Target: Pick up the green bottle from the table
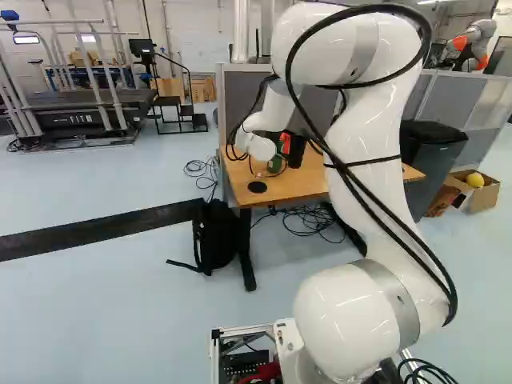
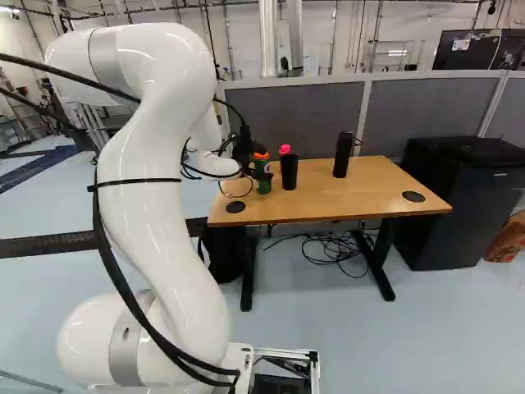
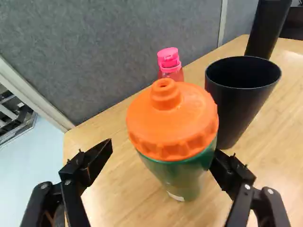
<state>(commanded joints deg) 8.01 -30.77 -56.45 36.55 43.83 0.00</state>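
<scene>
Scan right base view: gripper spread wide, gripping nothing; green bottle upright between its fingers, near left edge of tabletop; then black cup. Treat approach as nearly complete, grasp and lift as outstanding.

The green bottle looks like smooth plastic, its lid softly glossy plastic. The worktop is smooth, wood-grained; the partition matt, rough cloth; the tumbler smooth, satin; the arm glossy.
</scene>
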